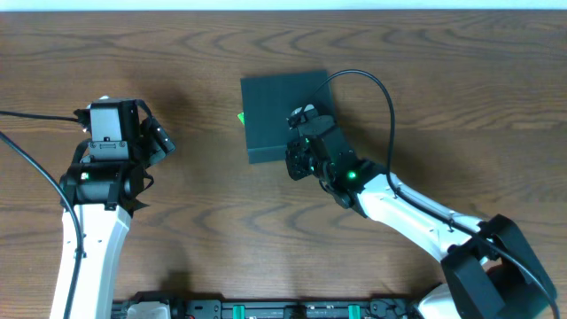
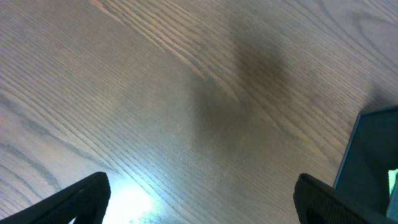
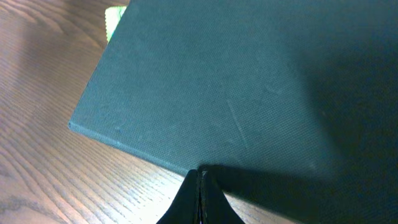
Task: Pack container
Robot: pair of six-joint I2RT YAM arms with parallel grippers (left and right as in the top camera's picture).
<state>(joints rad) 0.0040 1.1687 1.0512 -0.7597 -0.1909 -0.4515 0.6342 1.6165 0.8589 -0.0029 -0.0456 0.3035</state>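
Note:
The container (image 1: pixel 276 108) is a dark teal-black square box lying flat on the table with its lid down. It fills the right wrist view (image 3: pixel 217 87), and its edge shows at the right of the left wrist view (image 2: pixel 373 155). A bright green bit (image 1: pixel 240 117) pokes out at its left side and also shows in the right wrist view (image 3: pixel 115 18). My right gripper (image 1: pixel 293 161) is shut, fingertips (image 3: pixel 200 174) pressed together at the box's near edge. My left gripper (image 1: pixel 158 142) is open and empty over bare wood (image 2: pixel 202 186), well left of the box.
The wooden table (image 1: pixel 204 213) carries nothing else in view. A black cable (image 1: pixel 381 89) loops from the right arm over the table right of the box. Another cable (image 1: pixel 27 115) runs in from the left edge.

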